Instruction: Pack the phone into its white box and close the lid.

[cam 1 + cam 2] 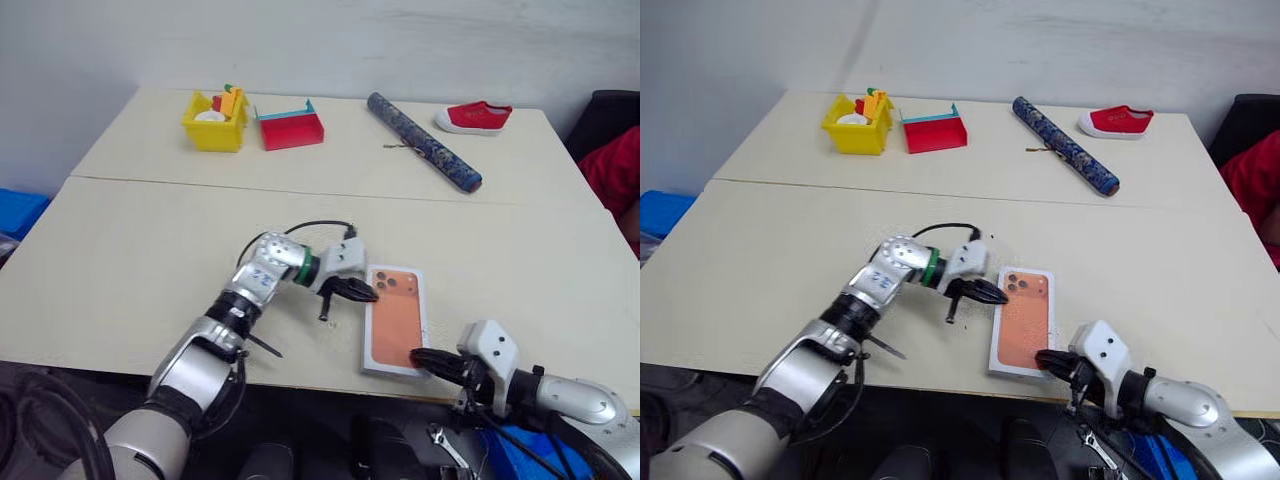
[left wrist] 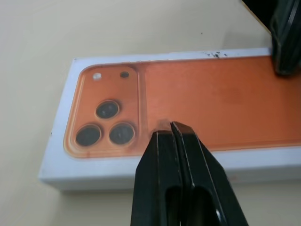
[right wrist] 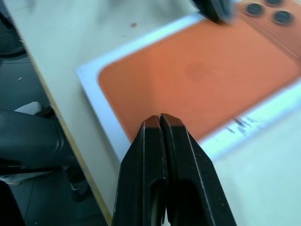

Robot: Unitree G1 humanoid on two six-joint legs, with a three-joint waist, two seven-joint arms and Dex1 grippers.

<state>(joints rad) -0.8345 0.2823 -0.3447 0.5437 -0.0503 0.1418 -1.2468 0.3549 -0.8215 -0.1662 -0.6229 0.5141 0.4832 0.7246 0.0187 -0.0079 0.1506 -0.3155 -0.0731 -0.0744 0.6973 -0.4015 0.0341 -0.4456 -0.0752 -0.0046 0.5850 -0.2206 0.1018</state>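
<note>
The white box (image 1: 396, 320) lies flat near the table's front edge. Its top face is orange with a three-lens camera cluster (image 2: 106, 125) at the far corner, framed by a white border. That face is not the phone itself but a picture on the lid. My left gripper (image 1: 365, 293) is shut, its tips over the box's long edge beside the camera cluster. My right gripper (image 1: 418, 357) is shut too, its tips at the box's near end. Neither one holds anything.
At the back of the table stand a yellow bin (image 1: 215, 122) of small items, a red tray (image 1: 290, 128), a dark patterned roll (image 1: 423, 140) and a red shoe (image 1: 476, 116). The table's front edge (image 1: 330, 378) runs just below the box.
</note>
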